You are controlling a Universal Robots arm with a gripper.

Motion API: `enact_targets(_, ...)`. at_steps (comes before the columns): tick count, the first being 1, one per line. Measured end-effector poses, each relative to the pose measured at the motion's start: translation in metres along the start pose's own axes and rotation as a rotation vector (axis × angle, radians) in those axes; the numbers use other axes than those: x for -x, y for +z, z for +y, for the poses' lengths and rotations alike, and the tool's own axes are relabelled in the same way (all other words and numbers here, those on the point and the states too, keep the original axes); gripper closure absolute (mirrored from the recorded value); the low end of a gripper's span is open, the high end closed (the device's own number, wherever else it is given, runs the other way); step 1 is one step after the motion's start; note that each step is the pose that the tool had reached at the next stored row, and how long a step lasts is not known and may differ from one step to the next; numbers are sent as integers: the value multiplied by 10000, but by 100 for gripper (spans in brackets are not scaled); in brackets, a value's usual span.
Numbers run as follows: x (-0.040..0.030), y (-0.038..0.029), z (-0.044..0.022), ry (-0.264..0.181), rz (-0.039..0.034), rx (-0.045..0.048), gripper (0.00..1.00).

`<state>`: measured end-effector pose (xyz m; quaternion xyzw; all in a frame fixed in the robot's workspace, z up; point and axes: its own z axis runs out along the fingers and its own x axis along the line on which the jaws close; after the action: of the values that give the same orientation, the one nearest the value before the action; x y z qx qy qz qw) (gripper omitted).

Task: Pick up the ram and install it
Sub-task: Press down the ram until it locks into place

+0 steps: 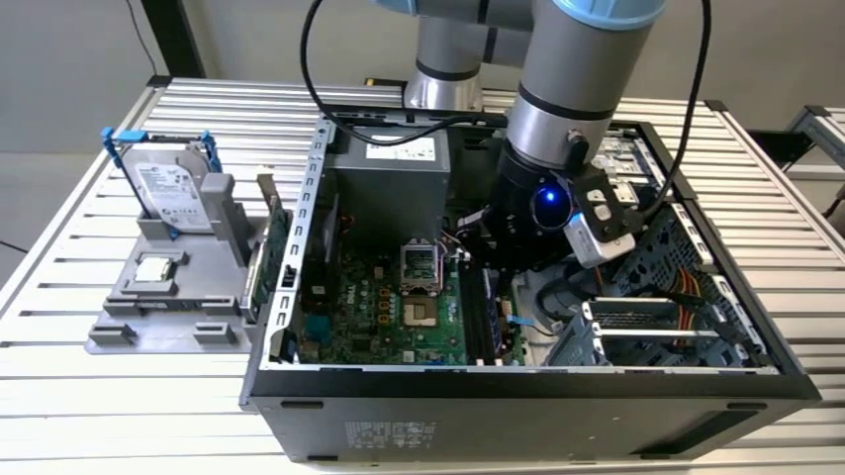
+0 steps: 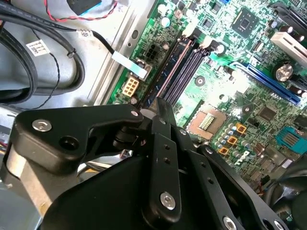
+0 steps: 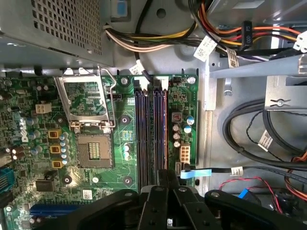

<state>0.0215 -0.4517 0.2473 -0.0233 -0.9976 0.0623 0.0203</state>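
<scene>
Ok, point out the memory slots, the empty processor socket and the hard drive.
memory slots (image 3: 152, 134): first wrist view, middle of the long dark rails.
processor socket (image 3: 95, 152): first wrist view, centre of the bare contact square.
hard drive (image 1: 169, 193): exterior view, its silver labelled face.

- In the exterior view we look down from above and in front onto the open computer case (image 1: 528, 381) on a slatted table (image 1: 79, 396), from some way off.
- In the first wrist view we look straight down, close, past the gripper (image 3: 165, 179) onto the motherboard (image 3: 120, 124).
- In the second wrist view we see that board (image 2: 230, 86) obliquely, nearer.
- Both wrist views share the memory slots (image 3: 151, 129) (image 2: 184, 67).
</scene>
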Motion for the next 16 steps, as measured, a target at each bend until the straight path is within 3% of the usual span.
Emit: enact_targets(16, 0, -1, 0, -5, 6, 132, 100)
